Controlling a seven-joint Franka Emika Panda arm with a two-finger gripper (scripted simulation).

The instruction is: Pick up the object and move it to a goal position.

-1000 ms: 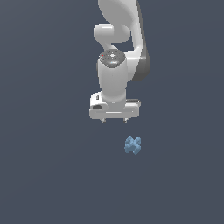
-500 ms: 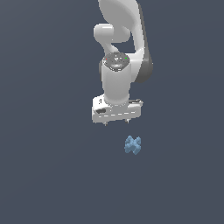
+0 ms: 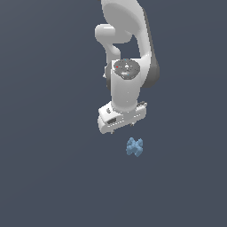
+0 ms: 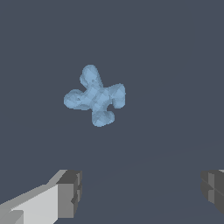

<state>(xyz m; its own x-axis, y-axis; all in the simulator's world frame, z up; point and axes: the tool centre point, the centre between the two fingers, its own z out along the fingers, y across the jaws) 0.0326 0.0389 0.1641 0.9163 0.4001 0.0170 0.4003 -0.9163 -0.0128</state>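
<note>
Item one: a small, matte, light-blue lumpy cross-shaped object [image 3: 134, 147], four stubby lobes of unequal length radiating from a knotted centre; it lies on a plain dark slate-grey surface [image 3: 48, 177] whose edges and corners fall outside both views, so no edge placement can be given. In the wrist view the same object [image 4: 95, 96] shows whole and unobstructed, well clear of both fingers. Item two: a white, glossy robot arm [image 3: 126, 40] with dark grey joint bands, descending from the top of the exterior view and ending in a white block-shaped end effector [image 3: 120, 129] pointing downward. The end effector sits near the object but apart from it, toward the exterior view's left and higher in that view; no contact is visible. State of the end effector: released, the two fingers spread wide with nothing between them; in the wrist view one grey-padded finger [image 4: 68, 193] and the opposite pad [image 4: 213, 189] stand far apart. The object is much smaller than the end effector.
</note>
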